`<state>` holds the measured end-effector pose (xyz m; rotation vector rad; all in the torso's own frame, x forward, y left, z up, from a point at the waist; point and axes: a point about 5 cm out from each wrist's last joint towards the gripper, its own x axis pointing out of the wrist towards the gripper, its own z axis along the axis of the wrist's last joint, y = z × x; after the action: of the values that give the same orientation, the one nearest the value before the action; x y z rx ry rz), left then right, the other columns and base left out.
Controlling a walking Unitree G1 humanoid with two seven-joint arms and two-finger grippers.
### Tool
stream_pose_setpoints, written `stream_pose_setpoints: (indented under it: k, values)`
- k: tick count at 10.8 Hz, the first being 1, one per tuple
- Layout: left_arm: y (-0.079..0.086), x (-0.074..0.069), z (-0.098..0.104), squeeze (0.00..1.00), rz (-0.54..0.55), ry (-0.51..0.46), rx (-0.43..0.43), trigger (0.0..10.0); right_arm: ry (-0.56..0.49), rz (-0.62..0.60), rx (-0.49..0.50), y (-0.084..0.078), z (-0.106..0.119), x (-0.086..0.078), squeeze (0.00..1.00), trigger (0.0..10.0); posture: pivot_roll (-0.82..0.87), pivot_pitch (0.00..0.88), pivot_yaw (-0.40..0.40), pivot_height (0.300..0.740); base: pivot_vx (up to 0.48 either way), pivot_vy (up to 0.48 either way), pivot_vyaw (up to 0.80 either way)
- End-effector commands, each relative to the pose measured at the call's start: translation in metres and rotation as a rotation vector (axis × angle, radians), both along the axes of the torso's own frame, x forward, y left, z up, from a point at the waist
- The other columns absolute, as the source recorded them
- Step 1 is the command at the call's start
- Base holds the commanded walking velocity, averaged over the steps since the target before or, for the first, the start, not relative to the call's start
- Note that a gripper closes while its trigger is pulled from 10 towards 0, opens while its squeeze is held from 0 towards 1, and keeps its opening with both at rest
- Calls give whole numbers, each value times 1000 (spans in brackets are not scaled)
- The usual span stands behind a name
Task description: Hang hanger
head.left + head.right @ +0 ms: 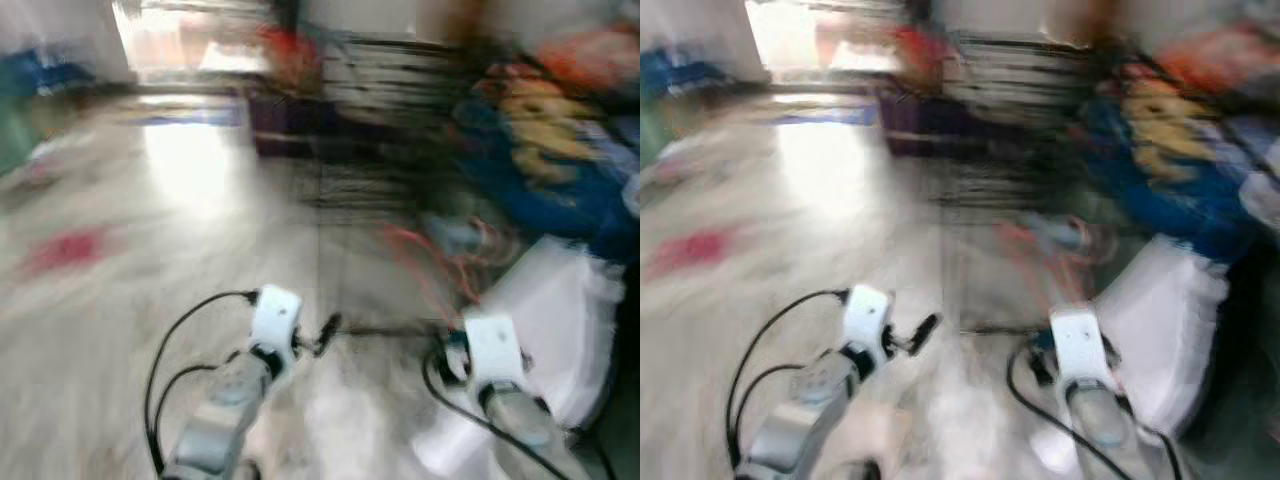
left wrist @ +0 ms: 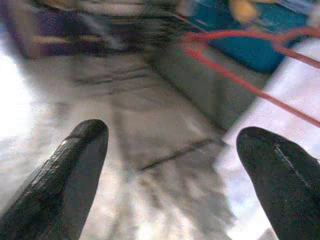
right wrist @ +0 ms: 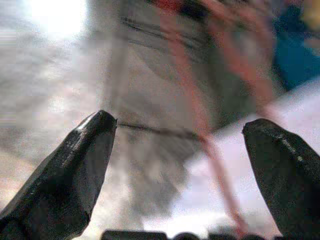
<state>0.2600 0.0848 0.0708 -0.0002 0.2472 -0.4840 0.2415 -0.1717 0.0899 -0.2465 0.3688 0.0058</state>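
While both arms reach fwd over the pale floor (image 1: 120, 330), left claw (image 2: 172, 165) has its black fingers (image 2: 65, 175) spread wide w/ nothing between them, just floor below. Right claw (image 3: 182, 165) is likewise spread & holds nothing. Thin red wire hanger (image 2: 240, 80) hangs in the air just ahead of both claws, partly in front of a white sheet of fabric (image 1: 560, 310) & partly over the floor, touching neither claw; in right wrist view it runs between the fingers but further off. Beyond it, to the right, a blue & yellow heap of cloth (image 1: 540, 150). Further back a dark slatted rack (image 1: 380, 90), too blurred to say more. Head views are heavily smeared.
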Motion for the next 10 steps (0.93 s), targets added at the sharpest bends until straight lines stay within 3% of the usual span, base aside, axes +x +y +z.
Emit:
stream_pose_setpoints:
  k: [1,4,5,7,8,10]
  values:
    - [1,2,2,0,-4,-7,17,10000,12,-13,6,-1,-5,-5,1000,10000,-28,0,-52,740,-341,0,0]
    - [44,6,9,0,97,-52,72,10000,-13,-1,25,6,-6,11,1000,10000,41,0,-39,740,-197,0,0]
    - [52,7,11,0,127,-68,90,10000,-14,8,49,10,-9,16,0,10000,65,0,-38,740,0,0,0]
    - [67,6,15,0,216,-114,110,10000,-36,10,109,15,-9,30,0,10000,116,0,-39,740,0,0,0]
    - [80,1,19,0,313,-157,97,10000,-56,14,108,13,-8,38,0,10000,136,0,-45,740,0,0,0]
    - [93,-12,16,0,394,-184,87,10000,-102,21,69,6,-9,40,0,10000,149,0,-60,740,0,0,0]
